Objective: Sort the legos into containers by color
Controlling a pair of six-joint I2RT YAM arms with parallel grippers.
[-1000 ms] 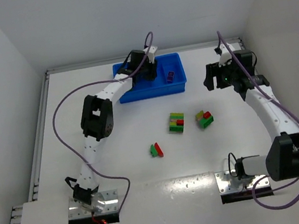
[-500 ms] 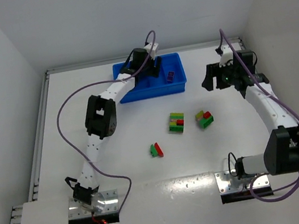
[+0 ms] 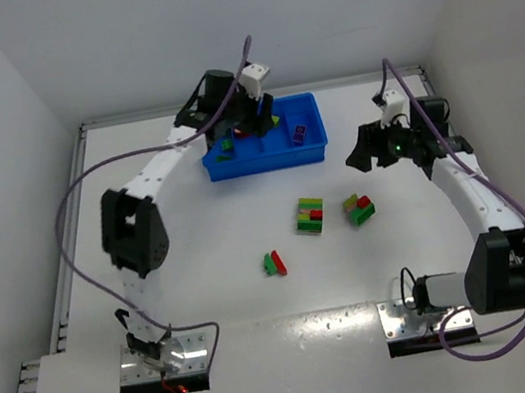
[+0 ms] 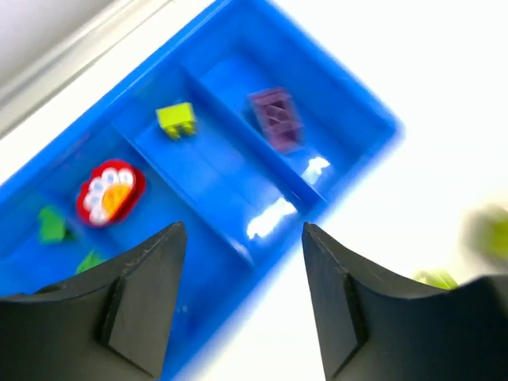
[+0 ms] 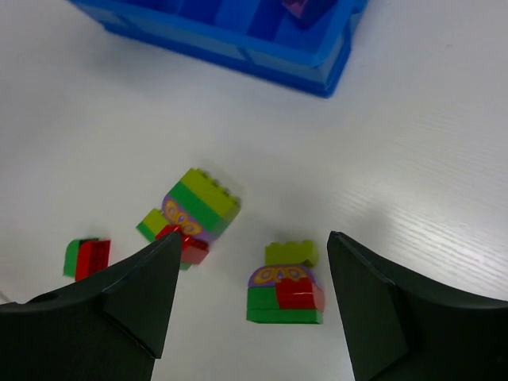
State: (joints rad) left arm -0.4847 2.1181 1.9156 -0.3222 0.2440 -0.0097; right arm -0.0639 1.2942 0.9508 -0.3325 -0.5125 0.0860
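At the far edge of the table [image 3: 201, 252], the blue tray [image 3: 267, 163] holds sorted legos. The left wrist camera, closer than the overhead, picks out a purple brick [image 4: 275, 119] and a yellow brick [image 4: 176, 119] in neighbouring compartments, with a red piece [image 4: 109, 190] and green bricks [image 4: 51, 226] beyond. Three mixed clumps [image 5: 194, 210] lie on the table nearby, clearest from the right wrist. The left gripper [image 4: 242, 234] hovers over the tray and the right gripper [image 5: 254, 238] near the clumps, both spread and empty.
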